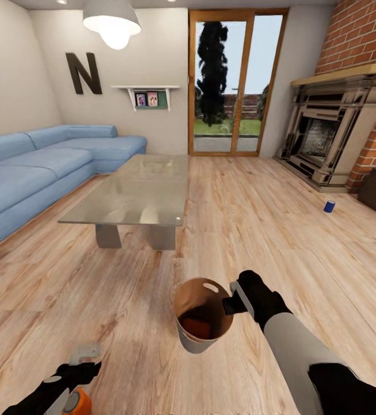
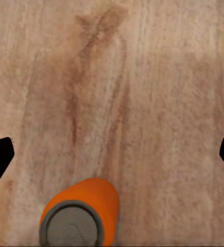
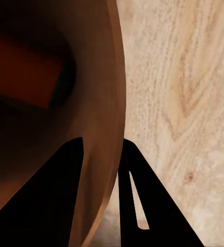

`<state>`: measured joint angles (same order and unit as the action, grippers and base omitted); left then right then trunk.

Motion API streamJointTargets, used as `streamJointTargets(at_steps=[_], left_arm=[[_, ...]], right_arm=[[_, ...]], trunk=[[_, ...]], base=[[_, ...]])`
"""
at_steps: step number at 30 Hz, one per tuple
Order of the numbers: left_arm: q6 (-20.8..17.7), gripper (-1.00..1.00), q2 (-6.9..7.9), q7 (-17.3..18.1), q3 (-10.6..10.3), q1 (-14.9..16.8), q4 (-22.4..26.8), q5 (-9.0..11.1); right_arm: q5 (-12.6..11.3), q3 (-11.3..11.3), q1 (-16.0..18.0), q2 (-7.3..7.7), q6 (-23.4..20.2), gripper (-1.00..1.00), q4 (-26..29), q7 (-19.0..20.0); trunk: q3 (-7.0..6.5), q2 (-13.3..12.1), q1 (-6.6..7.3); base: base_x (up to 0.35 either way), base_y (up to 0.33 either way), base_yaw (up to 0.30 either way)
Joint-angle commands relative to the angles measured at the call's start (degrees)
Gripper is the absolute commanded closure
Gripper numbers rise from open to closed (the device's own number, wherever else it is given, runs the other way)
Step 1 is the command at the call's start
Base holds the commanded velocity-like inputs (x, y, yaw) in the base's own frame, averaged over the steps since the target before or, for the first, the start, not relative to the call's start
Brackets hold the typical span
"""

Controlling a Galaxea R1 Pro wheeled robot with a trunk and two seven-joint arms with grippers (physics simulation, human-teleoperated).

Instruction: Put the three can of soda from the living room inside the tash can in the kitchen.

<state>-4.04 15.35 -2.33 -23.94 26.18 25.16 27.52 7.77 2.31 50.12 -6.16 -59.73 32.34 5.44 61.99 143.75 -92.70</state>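
The trash can (image 1: 202, 323) is gripped by its rim at 3 o'clock in the right gripper (image 1: 236, 300). The left gripper (image 2: 112, 149) is spread wide above an orange can (image 2: 81, 213). A blue can (image 1: 329, 206) is seen at 2 o'clock.

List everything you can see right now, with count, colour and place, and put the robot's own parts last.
Soda cans: 2 plainly seen; one orange under the left gripper, one blue on the floor near the fireplace. Something orange lies inside the bin; I cannot tell what.
Trash can: 1, pale grey outside, brown inside, gripped at its rim by the right gripper.
Sofa: 1, blue, along the left wall.
Low table: 1, grey, centre of the room.
Fireplace: 1, red brick surround, right wall.
Glass door: 1, wood-framed, far wall.
Ceiling lamp: 1, white.
Floor: light wood.
Left gripper: black, open, above the orange can.
Right gripper: black, pinching the bin wall.
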Motion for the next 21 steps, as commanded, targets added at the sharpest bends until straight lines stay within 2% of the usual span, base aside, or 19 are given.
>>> streamJointTargets(at_steps=[1,5,10,17,21], left_arm=[[0.2,-1.00,-0.07,0.0,-0.2,0.0,-0.9,0.0],[0.4,-1.00,-0.11,0.0,-0.2,0.0,-2.0,0.1],[0.4,-1.00,-0.03,0.3,0.5,0.0,-2.3,0.1],[1.3,-1.00,-0.04,0.5,0.2,0.0,-2.3,0.2],[1.6,-1.00,-0.05,0.6,-0.1,0.0,-2.3,0.1]], right_arm=[[-1.3,-0.1,1.0,0.02,-0.3,1.00,0.1,0.2],[-1.2,-0.2,3.3,-0.12,-0.3,1.00,0.1,0.2],[-1.3,-0.1,4.0,-0.12,-0.3,1.00,0.1,0.2],[-1.1,-0.1,4.2,-0.05,-0.3,1.00,0.0,0.2],[-1.2,-0.1,4.2,-0.01,-0.3,1.00,0.0,0.2]], trunk=[[0.22,0.0,-0.02],[1.11,0.1,-0.12],[2.22,0.1,-0.25],[2.22,0.1,-0.25],[2.22,0.1,-0.25]], base=[[0.000,0.000,0.000],[0.000,0.000,0.000],[0.000,0.000,0.000],[-0.002,0.010,0.000],[-0.007,0.202,0.000]])
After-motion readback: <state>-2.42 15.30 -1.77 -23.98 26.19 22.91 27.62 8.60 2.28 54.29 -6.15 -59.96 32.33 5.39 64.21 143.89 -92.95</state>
